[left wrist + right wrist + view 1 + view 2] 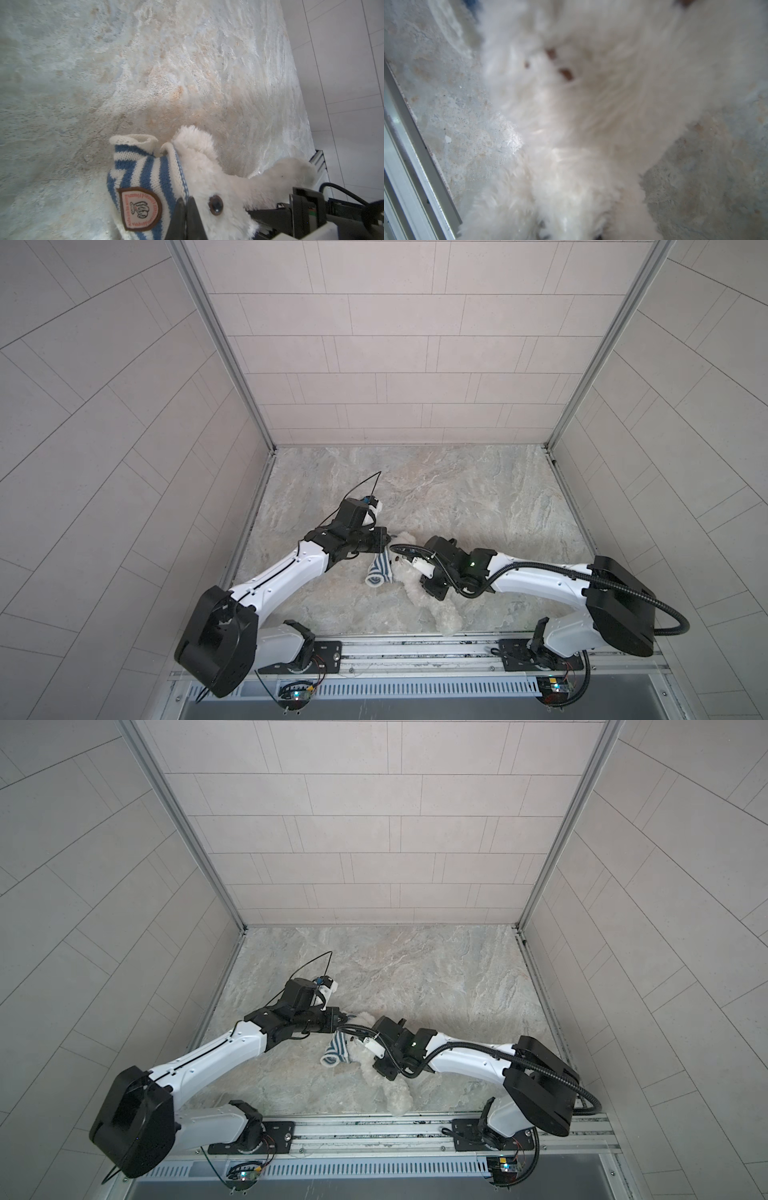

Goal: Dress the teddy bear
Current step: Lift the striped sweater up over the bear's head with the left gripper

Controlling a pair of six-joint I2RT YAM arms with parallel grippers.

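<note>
The white fluffy teddy bear [419, 599] [392, 1094] lies on the marble floor near the front rail. A blue-and-white striped shirt [380, 570] [145, 176] with a brown badge [139, 207] covers part of its head; one ear [194, 141] and one eye [216, 204] show beside the hem. My left gripper [187, 209] [388, 547] is shut, pinching the shirt's hem at the bear's face. My right gripper [570, 232] is buried in the bear's fur [581, 124], shut on its body; its fingers are mostly hidden.
An aluminium rail [415, 649] [415, 166] runs along the front edge, close to the bear's leg [451, 624]. Tiled walls [374, 364] close in the back and both sides. Bare marble floor [457, 489] stretches behind the arms.
</note>
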